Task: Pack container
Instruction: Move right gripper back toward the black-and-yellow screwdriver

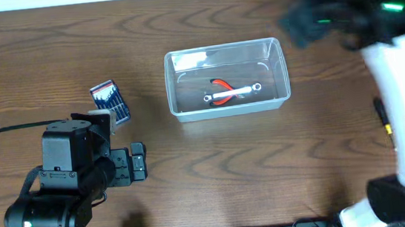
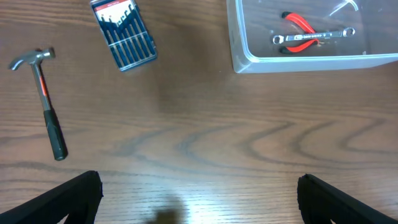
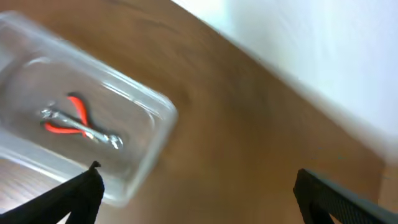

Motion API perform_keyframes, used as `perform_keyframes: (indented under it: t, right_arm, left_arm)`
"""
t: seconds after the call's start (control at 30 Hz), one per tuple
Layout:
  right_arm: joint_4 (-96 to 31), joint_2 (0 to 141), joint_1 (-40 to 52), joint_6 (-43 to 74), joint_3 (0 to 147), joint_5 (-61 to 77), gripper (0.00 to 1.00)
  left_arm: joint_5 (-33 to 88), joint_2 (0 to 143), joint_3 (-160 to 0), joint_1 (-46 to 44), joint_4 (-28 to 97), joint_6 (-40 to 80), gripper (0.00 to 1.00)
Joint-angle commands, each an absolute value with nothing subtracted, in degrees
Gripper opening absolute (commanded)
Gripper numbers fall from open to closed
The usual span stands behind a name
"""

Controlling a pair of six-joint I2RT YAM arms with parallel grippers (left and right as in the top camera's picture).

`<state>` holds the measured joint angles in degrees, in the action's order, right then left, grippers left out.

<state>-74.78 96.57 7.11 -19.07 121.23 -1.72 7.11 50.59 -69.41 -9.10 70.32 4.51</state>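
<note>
The clear, round-cornered plastic container [image 1: 187, 113] sits mid-table, at one o'clock from my left gripper [image 2: 199, 183]. That gripper and the right gripper [image 3: 198, 174] both gape wide and empty. I'd take the black-gripped steel hammer [image 2: 48, 112] at nine by its shaft, then the flat blue bit case [image 2: 122, 34] at eleven.

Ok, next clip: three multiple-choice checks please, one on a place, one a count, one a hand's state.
1. The blue case lies: A on the table, outside the container; B inside the container; C balanced on its rim.
2. Tools in the container: A one; B two; C four.
3. The left hand is: A shut on the case; B shut on the rim; C open, empty.
Key: A, the case rests on bare wood; B, pliers and a wrench; C, its fingers stand apart, nothing between.
</note>
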Motion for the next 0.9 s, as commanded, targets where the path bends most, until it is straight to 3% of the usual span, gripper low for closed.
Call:
perform_keyframes:
  t: [0.0, 0.33, 0.6, 0.73, 0.87]
  right_arm:
    - [-80.27, 97.03, -0.54, -0.69, 120.01, -2.96, 0.99]
    - [-97.34, 88.97, -10.63, 0.43, 119.44, 1.39, 0.99]
    - [-97.27, 71.11, -13.54, 1.69, 100.71, 2.52, 0.99]
    - [-91.02, 63.11, -17.26, 0.49, 85.52, -5.06, 0.99]
    - [-78.46, 62.06, -23.05, -11.9, 73.34, 1.65, 0.99]
  left_arm:
    - [6.85, 50.48, -70.48, -8.91, 70.43, 4.78, 0.98]
    - [6.85, 50.48, -70.48, -8.91, 70.24, 3.27, 0.98]
    - [6.85, 50.48, -70.48, -8.91, 68.88, 3.27, 0.98]
    - [6.85, 50.48, -70.48, -8.91, 68.69, 3.27, 0.98]
    - [6.85, 50.48, -70.48, -8.91, 68.58, 3.03, 0.98]
